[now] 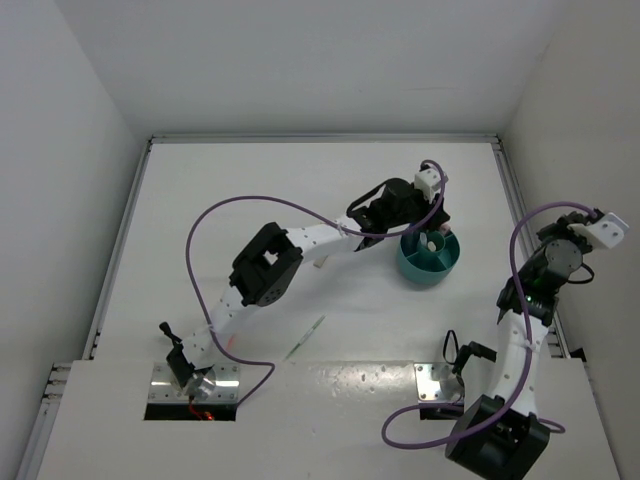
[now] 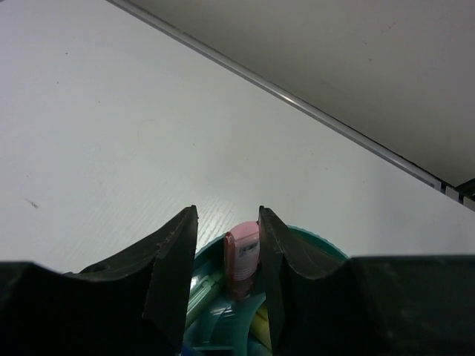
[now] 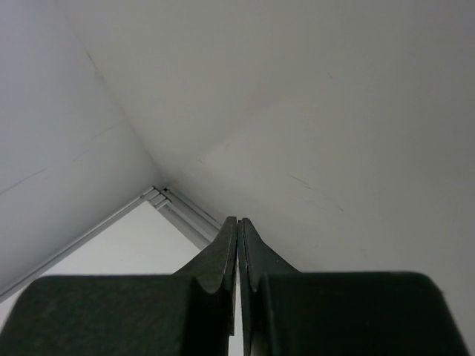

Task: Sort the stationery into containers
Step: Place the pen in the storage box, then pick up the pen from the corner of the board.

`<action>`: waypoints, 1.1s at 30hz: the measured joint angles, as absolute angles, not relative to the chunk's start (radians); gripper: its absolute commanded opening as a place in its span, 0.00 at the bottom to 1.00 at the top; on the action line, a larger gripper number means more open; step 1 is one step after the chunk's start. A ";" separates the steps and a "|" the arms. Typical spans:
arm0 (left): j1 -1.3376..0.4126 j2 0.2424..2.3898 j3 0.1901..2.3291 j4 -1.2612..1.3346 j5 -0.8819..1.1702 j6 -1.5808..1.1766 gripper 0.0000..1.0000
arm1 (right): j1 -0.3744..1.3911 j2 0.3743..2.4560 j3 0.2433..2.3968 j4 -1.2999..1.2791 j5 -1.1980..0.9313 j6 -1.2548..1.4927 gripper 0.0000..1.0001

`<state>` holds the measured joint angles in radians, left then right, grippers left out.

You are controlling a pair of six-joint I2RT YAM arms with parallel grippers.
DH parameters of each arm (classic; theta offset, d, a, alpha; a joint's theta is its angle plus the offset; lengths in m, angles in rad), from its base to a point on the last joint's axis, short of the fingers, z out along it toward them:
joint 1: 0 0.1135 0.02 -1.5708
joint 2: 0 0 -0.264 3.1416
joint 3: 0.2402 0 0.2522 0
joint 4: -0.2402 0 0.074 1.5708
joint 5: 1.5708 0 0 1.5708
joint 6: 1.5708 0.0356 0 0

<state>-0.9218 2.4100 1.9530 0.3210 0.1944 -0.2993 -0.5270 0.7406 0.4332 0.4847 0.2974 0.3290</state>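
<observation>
Checking the left gripper [image 2: 228,211] — we saw it right over the teal cup [image 1: 428,274], jaws parted wider than the pink marker [image 2: 243,256] standing between them inside the cup, with a gap on one side, so nothing was clamped. Green [image 2: 202,293] and yellow [image 2: 258,320] pieces also sat in the cup. One thin pen [image 1: 305,338] lay on the table [image 1: 200,200], well to the cup's near-left. Right gripper [image 3: 237,222] was well right of the cup — fingers pressed together, empty.

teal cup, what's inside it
A pink marker stands inside, beside a green item and a yellow item. The left gripper covers only the back edge of the cup.
</observation>
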 measured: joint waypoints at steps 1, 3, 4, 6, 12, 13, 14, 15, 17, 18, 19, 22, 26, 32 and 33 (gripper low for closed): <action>-0.922 2.408 1.953 0.319 0.194 -0.299 0.44 | -0.529 0.741 0.433 0.484 0.297 0.329 0.00; -0.922 2.403 1.953 0.309 0.195 -0.298 0.44 | -0.529 0.741 0.433 0.484 0.295 0.334 0.00; -0.922 2.399 1.953 0.305 0.195 -0.297 0.44 | -0.530 0.741 0.433 0.484 0.293 0.337 0.00; -0.923 2.385 1.953 0.296 0.194 -0.294 0.44 | -0.531 0.740 0.433 0.484 0.285 0.340 0.05; -0.936 2.293 1.953 0.280 0.188 -0.289 0.36 | -0.541 0.718 0.433 0.456 0.220 0.332 0.50; -0.938 2.268 1.952 0.276 0.175 -0.290 0.22 | -0.542 0.710 0.433 0.447 0.173 0.312 0.56; -0.942 2.237 1.946 0.272 0.146 -0.294 0.15 | -0.542 0.705 0.434 0.434 0.121 0.294 0.65; -0.944 2.201 1.934 0.262 0.116 -0.310 0.00 | -0.543 0.698 0.441 0.414 0.061 0.274 0.65; -0.941 2.092 1.865 0.232 0.026 -0.351 0.00 | -0.545 0.700 0.474 0.341 -0.125 0.201 0.29; -0.938 2.034 1.820 0.207 -0.020 -0.377 0.00 | -0.545 0.715 0.504 0.294 -0.239 0.150 0.11; -0.931 1.963 1.760 0.179 -0.070 -0.408 0.00 | -0.540 0.735 0.537 0.244 -0.346 0.102 0.00; -0.883 1.745 1.558 0.071 -0.228 -0.474 0.07 | -0.514 0.829 0.672 0.057 -0.665 -0.031 0.14; -0.804 1.467 1.253 -0.084 -0.443 -0.560 0.74 | -0.463 0.937 0.812 -0.235 -0.930 -0.290 0.65; -0.799 1.122 0.870 -0.395 -0.579 -0.722 0.70 | -0.350 1.043 0.974 -0.616 -1.114 -0.640 0.43; -0.799 1.097 0.844 -0.425 -0.583 -0.734 0.69 | -0.329 1.067 0.999 -0.645 -1.132 -0.664 0.43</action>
<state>-0.7990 1.0966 0.8440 -0.4248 -0.5827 -0.7341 -0.3290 1.0668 0.9993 -0.6453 -1.1320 -0.6643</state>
